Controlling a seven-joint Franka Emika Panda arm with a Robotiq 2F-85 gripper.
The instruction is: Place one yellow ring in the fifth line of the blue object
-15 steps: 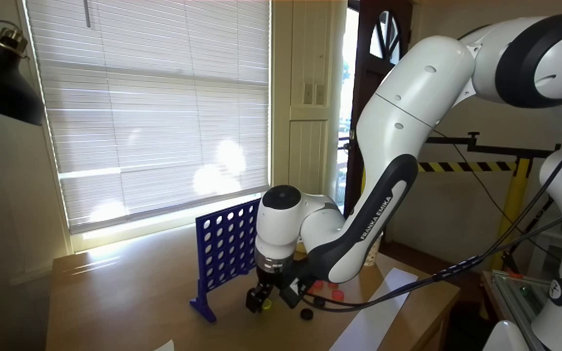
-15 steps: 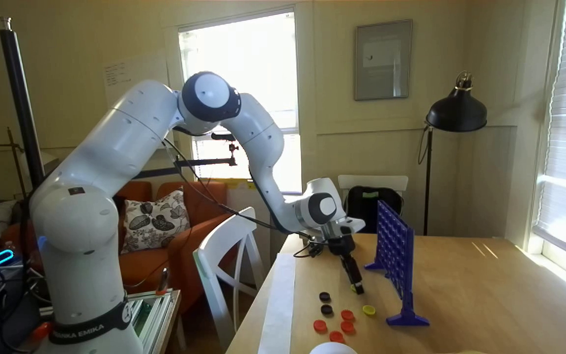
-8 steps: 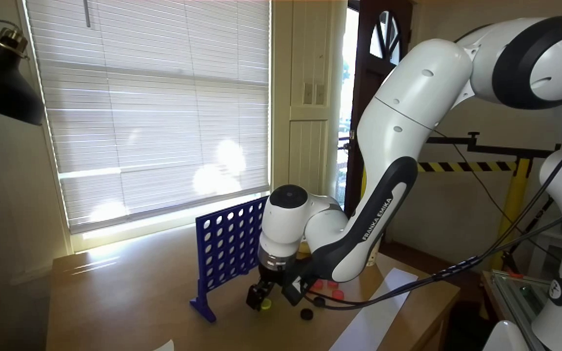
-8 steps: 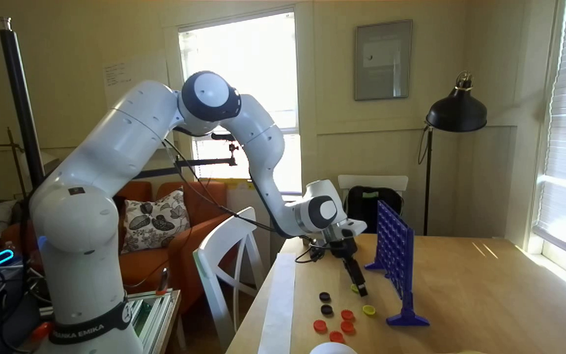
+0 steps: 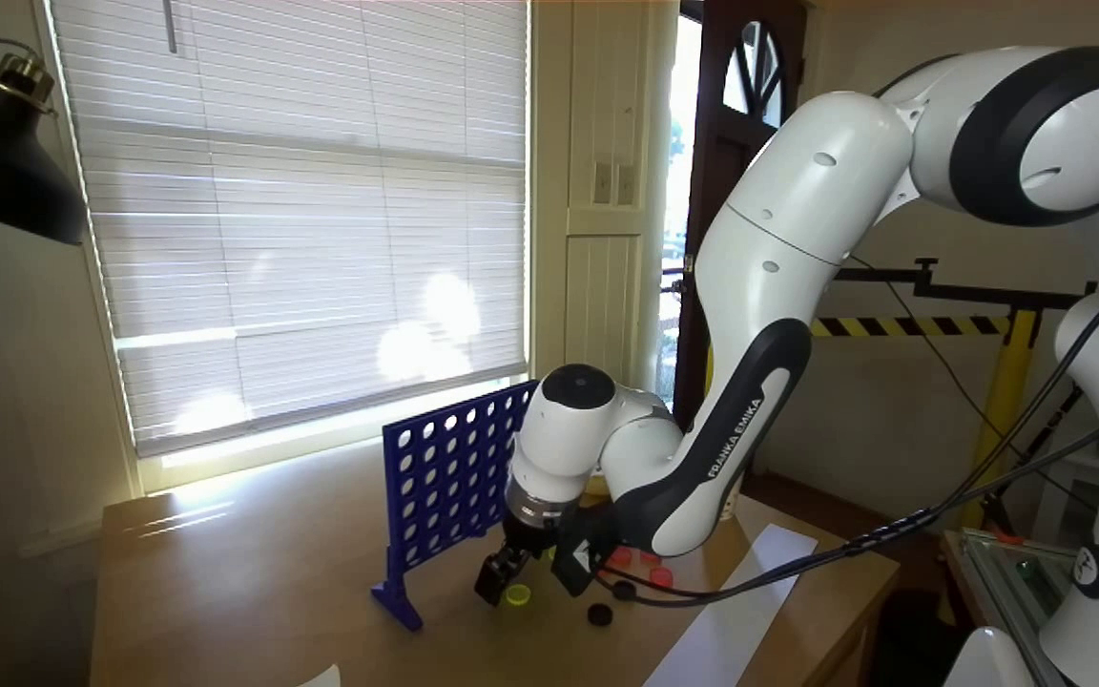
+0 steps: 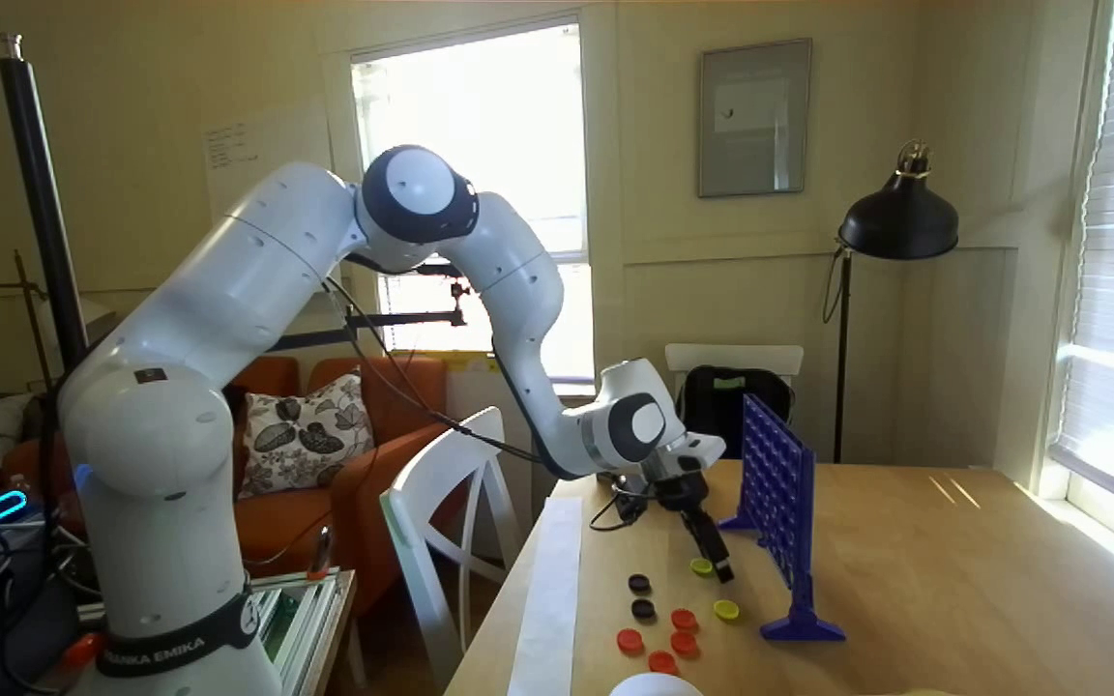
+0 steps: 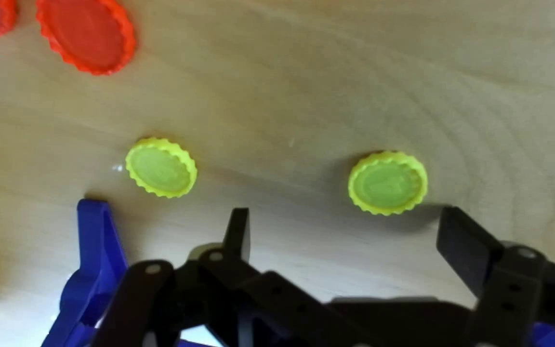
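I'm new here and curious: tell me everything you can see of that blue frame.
The blue frame looks like plastic: an upright panel with rows and columns of round holes, seemingly empty. A splayed foot at each end rests on the wooden table, the only thing visibly touching it. The arm partly hides it in an exterior view.

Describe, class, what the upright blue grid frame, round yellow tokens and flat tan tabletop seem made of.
Blue grid frame: probably plastic, smooth; even colour, regular holes.
Yellow tokens: likely plastic, satin; uniform colour, ridged rims.
Tabletop: wood or veneer, perhaps sealed; visible grain, soft glare.
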